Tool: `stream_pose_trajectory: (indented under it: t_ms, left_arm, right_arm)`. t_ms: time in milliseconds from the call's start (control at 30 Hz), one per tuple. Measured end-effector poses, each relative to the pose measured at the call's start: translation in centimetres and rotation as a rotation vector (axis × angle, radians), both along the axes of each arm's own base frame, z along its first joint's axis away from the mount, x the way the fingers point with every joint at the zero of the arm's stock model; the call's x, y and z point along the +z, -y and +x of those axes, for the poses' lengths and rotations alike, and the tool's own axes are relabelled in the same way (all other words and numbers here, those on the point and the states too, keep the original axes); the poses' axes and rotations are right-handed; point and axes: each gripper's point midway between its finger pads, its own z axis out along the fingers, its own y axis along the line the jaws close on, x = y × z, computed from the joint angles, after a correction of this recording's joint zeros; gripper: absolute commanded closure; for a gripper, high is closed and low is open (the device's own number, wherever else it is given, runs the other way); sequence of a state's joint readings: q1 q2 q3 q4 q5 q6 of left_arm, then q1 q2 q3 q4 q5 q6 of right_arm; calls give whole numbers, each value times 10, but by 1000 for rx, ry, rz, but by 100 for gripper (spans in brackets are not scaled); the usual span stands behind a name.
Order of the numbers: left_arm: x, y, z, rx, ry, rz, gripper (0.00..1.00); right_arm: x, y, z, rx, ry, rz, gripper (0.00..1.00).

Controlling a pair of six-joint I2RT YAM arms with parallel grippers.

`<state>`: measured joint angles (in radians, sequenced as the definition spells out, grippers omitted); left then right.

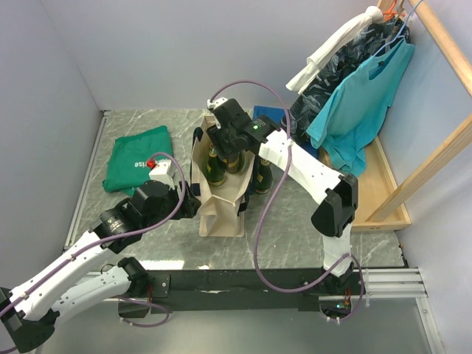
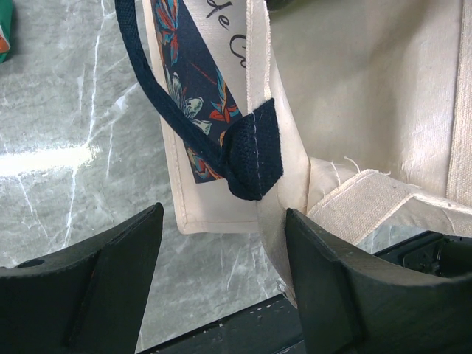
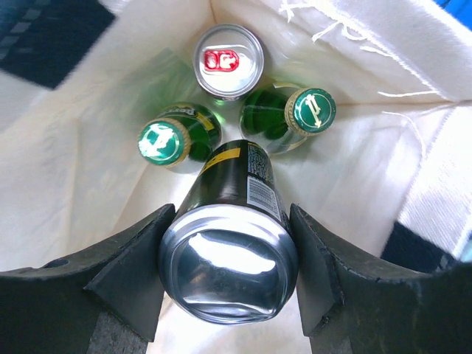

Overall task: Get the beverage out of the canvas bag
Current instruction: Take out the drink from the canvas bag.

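The cream canvas bag (image 1: 221, 210) stands upright mid-table with navy strap handles (image 2: 147, 96). My right gripper (image 1: 230, 144) reaches into its open top and is shut on a beverage, a dark can (image 3: 236, 221) with a yellow label, its silver end facing the camera between the fingers (image 3: 136, 258). Below it inside the bag stand two green capped bottles (image 3: 164, 141) (image 3: 310, 110) and a silver can (image 3: 227, 60). My left gripper (image 2: 223, 228) is open at the bag's near-left corner, with the canvas edge (image 2: 276, 243) lying against its right finger and nothing clamped.
A folded green T-shirt (image 1: 139, 156) lies left of the bag. Blue cloth (image 1: 269, 114) lies behind it. At the right, a teal shirt (image 1: 361, 103) and other clothes hang over a wooden frame (image 1: 383, 199). Walls close in the left and back.
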<state>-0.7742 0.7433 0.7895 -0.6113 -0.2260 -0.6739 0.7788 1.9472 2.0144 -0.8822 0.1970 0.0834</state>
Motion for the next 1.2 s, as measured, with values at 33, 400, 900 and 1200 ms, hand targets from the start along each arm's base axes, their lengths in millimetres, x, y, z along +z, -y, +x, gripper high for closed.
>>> stream_pose_trajectory:
  t_ms: [33,400,900,1200]
  left_arm:
    - [0,0,0,0,0,1,27]
    - [0,0,0,-1,0,-1,26]
    - [5,3,-5,-27,11,-17,26]
    - [1,5,-4,-31,0,-8,26]
  right_arm:
    - [4,0,-1,2,7,5,100]
    - [56,-3,-27,46,100,95,100]
    - [79,5,-65,77,150,104,100]
    - [120,22,-84,63,232,149,100]
